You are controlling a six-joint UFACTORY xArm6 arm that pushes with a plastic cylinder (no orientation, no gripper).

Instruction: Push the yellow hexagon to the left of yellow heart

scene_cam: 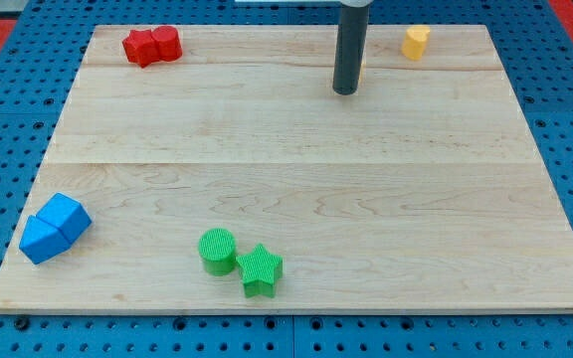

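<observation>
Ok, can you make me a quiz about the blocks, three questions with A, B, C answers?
1. Where are the two blue blocks?
A. the view's top right
B. the view's bottom left
C. the view's middle

2. How many green blocks are there?
A. one
B. two
C. four

3. The two red blocks are:
A. touching each other
B. far apart
C. stacked one on the other

Answers:
1 B: they sit by the bottom-left corner of the board, far from my tip near the top.
2 B: there is a green cylinder and a green star.
3 A: they lie side by side with no gap.
</observation>
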